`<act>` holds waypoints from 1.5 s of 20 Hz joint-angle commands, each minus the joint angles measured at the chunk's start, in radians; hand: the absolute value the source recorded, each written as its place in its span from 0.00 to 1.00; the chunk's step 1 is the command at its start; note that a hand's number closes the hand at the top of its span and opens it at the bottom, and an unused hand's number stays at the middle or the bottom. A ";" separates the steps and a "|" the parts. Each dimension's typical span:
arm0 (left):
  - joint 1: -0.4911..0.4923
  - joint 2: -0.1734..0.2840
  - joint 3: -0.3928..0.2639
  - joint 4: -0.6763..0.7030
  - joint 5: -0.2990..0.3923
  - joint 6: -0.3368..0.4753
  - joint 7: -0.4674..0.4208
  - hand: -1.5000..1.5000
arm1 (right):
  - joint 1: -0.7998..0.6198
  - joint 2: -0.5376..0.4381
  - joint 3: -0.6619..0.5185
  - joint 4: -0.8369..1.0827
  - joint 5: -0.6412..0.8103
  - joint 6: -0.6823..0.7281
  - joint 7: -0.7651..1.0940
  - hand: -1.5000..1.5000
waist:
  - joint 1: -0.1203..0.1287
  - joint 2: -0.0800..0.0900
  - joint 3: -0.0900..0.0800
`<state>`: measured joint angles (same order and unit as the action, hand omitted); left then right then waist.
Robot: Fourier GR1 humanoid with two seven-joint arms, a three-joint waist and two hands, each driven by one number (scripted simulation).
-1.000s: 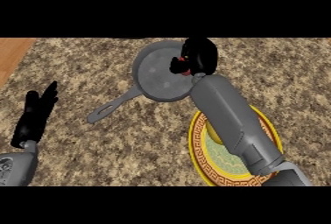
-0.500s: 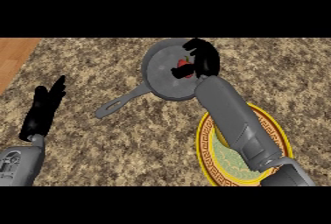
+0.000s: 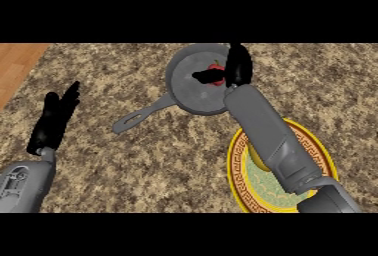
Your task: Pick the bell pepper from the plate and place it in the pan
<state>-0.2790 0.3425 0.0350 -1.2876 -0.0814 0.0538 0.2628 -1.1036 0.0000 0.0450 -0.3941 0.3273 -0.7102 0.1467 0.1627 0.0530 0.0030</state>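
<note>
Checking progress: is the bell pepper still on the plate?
No, the bell pepper is in the pan at the right hand, away from the plate.

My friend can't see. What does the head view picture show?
The right hand is over a grey pan with the red bell pepper lying in it beneath the thumb. A yellow-rimmed plate lies nearby; the left hand rests open.

- The worktop [image 3: 148, 165] is speckled granite, brown and tan with dark flecks, and fills pretty much the whole view
- top left corner shows a strip of warm orange-brown wood [image 3: 18, 62] right next to the stone edge
- lighting's even, only soft shadows, no walls or windows visible
</note>
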 commanded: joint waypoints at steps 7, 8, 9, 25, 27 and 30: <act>0.025 0.000 0.008 -0.013 -0.002 0.007 0.020 0.50 | -0.057 0.000 -0.100 0.031 -0.154 -0.186 -0.151 0.00 | -0.031 -0.018 -0.001; 0.025 0.002 0.015 0.029 -0.024 0.029 -0.016 0.50 | -0.046 0.000 -0.106 0.031 -0.163 -0.199 -0.183 0.00 | -0.051 -0.017 -0.002; 0.050 0.022 0.038 0.001 0.005 0.006 -0.009 0.50 | -0.048 0.000 -0.120 0.041 -0.180 -0.202 -0.180 0.00 | -0.059 -0.025 -0.002; 0.220 0.030 0.129 -0.023 0.008 0.042 -0.047 0.50 | 0.418 -0.156 -0.053 -0.478 -0.213 0.060 -0.160 0.00 | -0.208 -0.072 -0.004; 0.191 0.034 0.116 -0.036 0.014 0.015 -0.005 0.50 | 0.487 -0.209 -0.026 -0.611 -0.203 0.092 -0.094 0.00 | -0.202 -0.068 -0.004; 0.193 0.034 0.132 -0.007 0.020 0.009 -0.043 0.50 | 0.624 -0.258 0.007 -0.813 -0.214 0.156 -0.004 0.00 | -0.205 -0.067 -0.005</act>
<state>-0.0843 0.3774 0.1553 -1.3174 -0.0660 0.0716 0.2377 -0.6189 -0.1963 0.0128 -0.9832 0.1186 -0.6235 0.0420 -0.0372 -0.0147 -0.0009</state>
